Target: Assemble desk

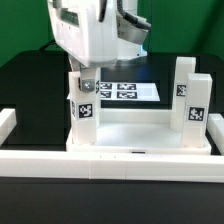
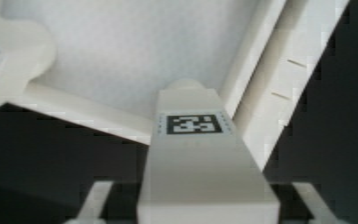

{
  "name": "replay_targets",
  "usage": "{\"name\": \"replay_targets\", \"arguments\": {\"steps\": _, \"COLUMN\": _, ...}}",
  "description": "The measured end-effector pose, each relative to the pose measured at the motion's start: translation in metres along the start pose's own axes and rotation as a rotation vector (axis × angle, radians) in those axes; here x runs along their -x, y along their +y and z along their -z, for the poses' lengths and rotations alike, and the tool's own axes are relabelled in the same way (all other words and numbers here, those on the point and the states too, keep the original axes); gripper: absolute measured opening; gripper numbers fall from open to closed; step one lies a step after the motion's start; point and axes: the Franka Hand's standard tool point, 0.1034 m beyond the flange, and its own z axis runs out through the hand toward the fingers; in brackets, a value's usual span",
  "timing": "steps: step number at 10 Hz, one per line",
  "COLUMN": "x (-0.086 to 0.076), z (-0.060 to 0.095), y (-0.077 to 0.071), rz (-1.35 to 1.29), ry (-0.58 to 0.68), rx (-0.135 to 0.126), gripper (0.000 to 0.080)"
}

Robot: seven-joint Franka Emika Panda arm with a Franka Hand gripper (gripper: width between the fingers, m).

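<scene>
The white desk top [image 1: 140, 128] lies upside down on the black table, against the front rail. Tagged white legs stand upright in its corner sockets: one at the exterior view's left front [image 1: 87, 108], and two on the right [image 1: 196, 100] [image 1: 182, 85]. My gripper [image 1: 85, 77] hangs straight over the left front leg. In the wrist view that leg [image 2: 197, 140] runs up the middle between my two fingers [image 2: 101, 200], with a dark pad on each side. The jaws are closed on the leg. The tray-like top [image 2: 140, 50] shows beyond it.
A long white border rail [image 1: 110, 156] runs along the front and turns back at both ends. The marker board [image 1: 122, 90] lies flat behind the desk top. The arm's white body [image 1: 95, 30] fills the upper middle of the exterior view.
</scene>
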Motion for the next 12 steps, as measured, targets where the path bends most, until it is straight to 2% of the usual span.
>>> {"name": "replay_targets", "arguments": {"steps": 2, "x": 0.0006, "z": -0.0001, "y": -0.0008, "rz": -0.128, "ry": 0.001, "rx": -0.002, "gripper": 0.029}}
{"name": "replay_targets", "arguments": {"steps": 3, "x": 0.0009, "z": -0.0004, "y": -0.0007, "rz": -0.146, "ry": 0.001, "rx": -0.002, "gripper": 0.0363}}
{"name": "replay_targets", "arguments": {"steps": 4, "x": 0.0011, "z": -0.0005, "y": -0.0007, "rz": -0.144, "ry": 0.0, "rx": -0.002, "gripper": 0.0363}}
{"name": "replay_targets", "arguments": {"steps": 5, "x": 0.0007, "z": -0.0006, "y": -0.0003, "rz": -0.11, "ry": 0.001, "rx": 0.001, "gripper": 0.0546}}
{"name": "replay_targets", "arguments": {"steps": 6, "x": 0.0008, "z": -0.0009, "y": 0.0007, "rz": -0.029, "ry": 0.0, "rx": 0.005, "gripper": 0.0628}}
{"name": "replay_targets", "arguments": {"steps": 8, "x": 0.0032, "z": 0.0006, "y": -0.0002, "rz": 0.05, "ry": -0.007, "rx": 0.018, "gripper": 0.0643}}
{"name": "replay_targets", "arguments": {"steps": 12, "x": 0.0024, "z": 0.0002, "y": 0.0002, "rz": 0.364, "ry": -0.007, "rx": 0.019, "gripper": 0.0649}}
